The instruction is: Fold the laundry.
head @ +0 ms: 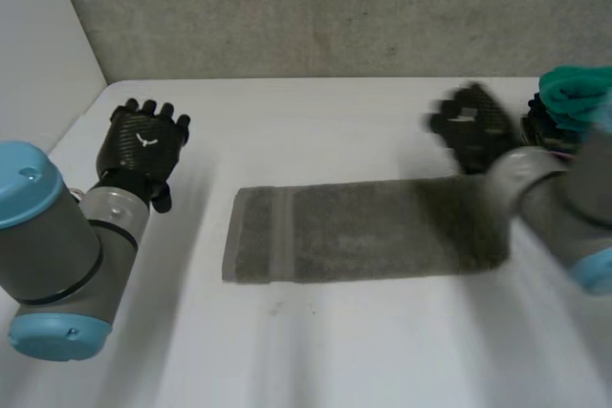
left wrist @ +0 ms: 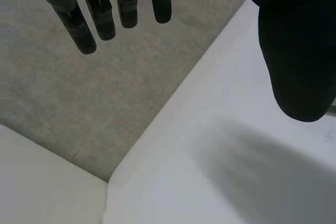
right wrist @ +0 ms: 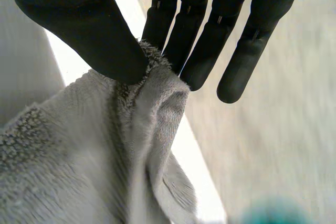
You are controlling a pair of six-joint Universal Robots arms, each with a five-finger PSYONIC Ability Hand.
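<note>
Towel, grey and folded long, lies mid-table, its right end hidden behind the right arm. Right hand pinches a towel edge between thumb and fingers. Left hand hangs relaxed, well apart. Teal cloth is cut off.

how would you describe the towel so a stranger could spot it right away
On the white table, in the middle, a long towel lies flat, one edge pinched in the right hand. It is grey with a band near one end, unlike the teal cloth bunched at the right.
</note>
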